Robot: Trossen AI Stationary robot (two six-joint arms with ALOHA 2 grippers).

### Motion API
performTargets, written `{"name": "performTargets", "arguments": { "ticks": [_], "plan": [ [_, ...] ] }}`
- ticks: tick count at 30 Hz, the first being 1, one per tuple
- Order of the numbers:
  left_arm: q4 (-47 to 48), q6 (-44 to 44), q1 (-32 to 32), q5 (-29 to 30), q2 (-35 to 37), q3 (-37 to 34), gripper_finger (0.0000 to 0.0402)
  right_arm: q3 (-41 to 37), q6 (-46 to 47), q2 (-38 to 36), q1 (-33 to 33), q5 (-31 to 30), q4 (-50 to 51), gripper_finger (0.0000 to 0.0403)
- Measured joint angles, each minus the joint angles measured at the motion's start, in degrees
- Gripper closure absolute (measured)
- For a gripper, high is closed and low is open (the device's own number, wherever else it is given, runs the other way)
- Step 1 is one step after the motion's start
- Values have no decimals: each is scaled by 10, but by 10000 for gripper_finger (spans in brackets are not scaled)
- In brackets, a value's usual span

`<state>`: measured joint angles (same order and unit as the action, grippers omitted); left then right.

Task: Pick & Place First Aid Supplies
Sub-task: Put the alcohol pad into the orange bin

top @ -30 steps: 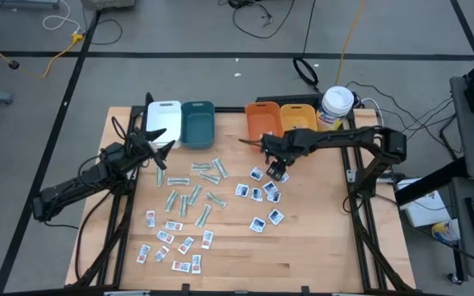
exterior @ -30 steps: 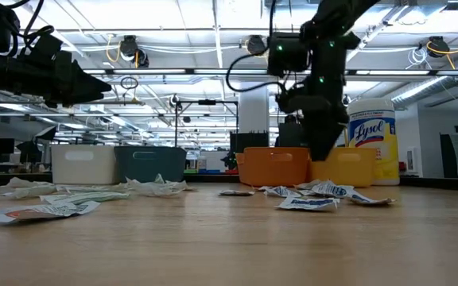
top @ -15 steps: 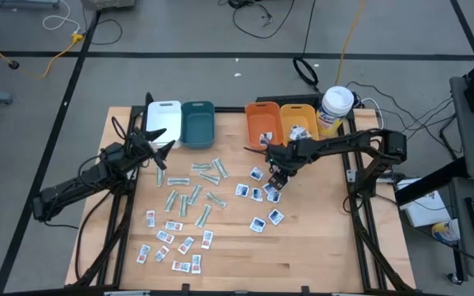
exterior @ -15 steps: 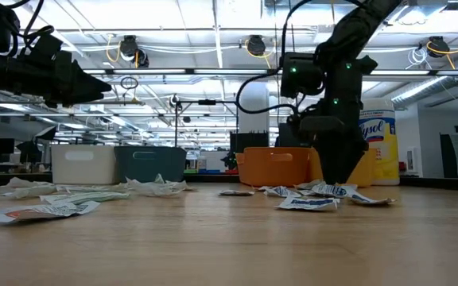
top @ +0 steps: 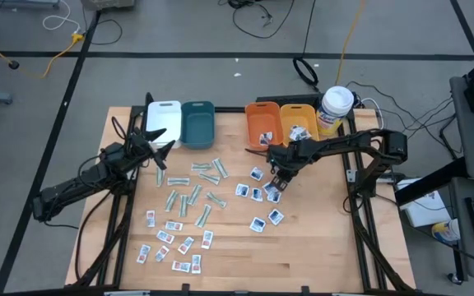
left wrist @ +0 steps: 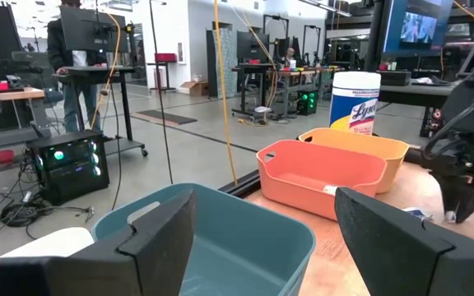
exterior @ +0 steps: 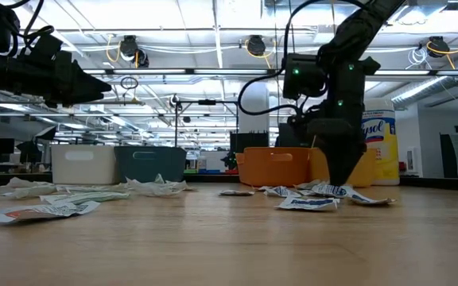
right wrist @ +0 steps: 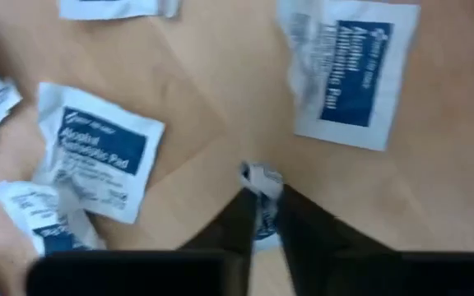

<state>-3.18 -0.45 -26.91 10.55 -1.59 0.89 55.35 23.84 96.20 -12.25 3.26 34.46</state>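
Note:
Many small flat packets lie on the wooden table [top: 319,247]: white ones with blue print [top: 257,224] at the right, pale-green strips [top: 192,191] in the middle, red-printed ones [top: 171,243] near the front left. My right gripper [top: 276,182] [exterior: 342,183] points steeply down among the blue-print packets, shut on one of them [right wrist: 259,177]. Two more blue-print packets [right wrist: 97,148] [right wrist: 348,70] lie flat beside it. My left gripper [top: 160,146] [left wrist: 266,238] waits open and level above the table's left, facing the teal bin [left wrist: 229,247]. My right gripper pinches a white, blue-printed packet between its two fingertips [right wrist: 299,218], coming from above and pointing steeply down. A crumpled white edge of the packet [right wrist: 260,174] sticks out past the tips. The fingers hide the rest. The tips stand at table height [exterior: 342,184].
Along the far edge stand a white bin [top: 164,117], a teal bin [top: 197,122], an orange bin [top: 262,121] and a yellow bin [top: 298,120]. A white canister with a yellow label [top: 335,107] stands at the far right. Bare wood lies at the near right.
My right gripper has come down onto the blue-print packets, tipping more steeply, and has then shut on one of them. The other packets have stayed where they were.

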Motion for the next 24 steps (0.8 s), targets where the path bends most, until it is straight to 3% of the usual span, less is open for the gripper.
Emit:
{"name": "performTargets", "arguments": {
  "ticks": [2,8,17,24],
  "plan": [
    [0,0,0,0,0,0,105,5,-18,0,0,0,5,392],
    [0,0,0,0,0,0,105,62,-45,-5,0,-2,62,398],
    [0,0,0,0,0,0,105,187,-178,-5,-14,-5,211,400],
    [0,0,0,0,0,0,105,291,-277,-5,-41,-80,286,401]
  ]
}}
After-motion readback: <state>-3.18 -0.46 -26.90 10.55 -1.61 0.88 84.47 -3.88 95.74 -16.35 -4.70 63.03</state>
